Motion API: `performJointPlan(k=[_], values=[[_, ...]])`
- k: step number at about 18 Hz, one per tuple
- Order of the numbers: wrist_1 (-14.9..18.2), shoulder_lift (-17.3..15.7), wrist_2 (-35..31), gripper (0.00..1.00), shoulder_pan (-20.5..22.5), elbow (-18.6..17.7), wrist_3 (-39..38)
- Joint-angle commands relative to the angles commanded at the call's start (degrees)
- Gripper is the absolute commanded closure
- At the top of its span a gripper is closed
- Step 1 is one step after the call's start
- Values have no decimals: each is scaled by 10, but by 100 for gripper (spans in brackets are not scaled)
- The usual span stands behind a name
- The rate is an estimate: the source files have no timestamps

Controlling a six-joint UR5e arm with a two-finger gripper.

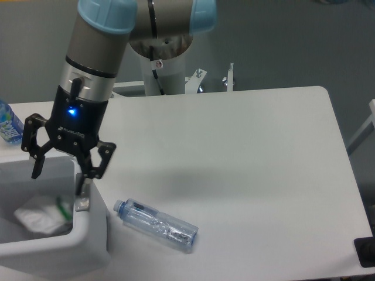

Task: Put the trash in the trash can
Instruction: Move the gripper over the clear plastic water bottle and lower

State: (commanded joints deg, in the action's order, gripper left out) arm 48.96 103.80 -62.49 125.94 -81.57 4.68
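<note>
**Bin corner, wrapper inside, bottle outside**

Gripper [57, 174]: jaws spread wide, holding nothing, over the right rim of the bin [88, 243]. Wrapper [41, 213]: lying inside the bin. Bottle [157, 225]: on its side on the table [252, 170], just right of the bin, apart from it. Open tabletop stretches right of the bottle. Upright bottle [8, 124]: at the left edge.

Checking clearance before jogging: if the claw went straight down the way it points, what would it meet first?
Probably the trash can: the open claw hangs over its right rim, with the wrapper inside. Depth is unclear.
</note>
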Motion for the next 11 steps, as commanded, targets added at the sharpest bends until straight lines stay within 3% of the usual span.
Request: performJointPlan(k=[2, 11], values=[[1, 17, -20, 0, 9, 0, -33], [3, 88, -256, 0, 33, 1, -167]])
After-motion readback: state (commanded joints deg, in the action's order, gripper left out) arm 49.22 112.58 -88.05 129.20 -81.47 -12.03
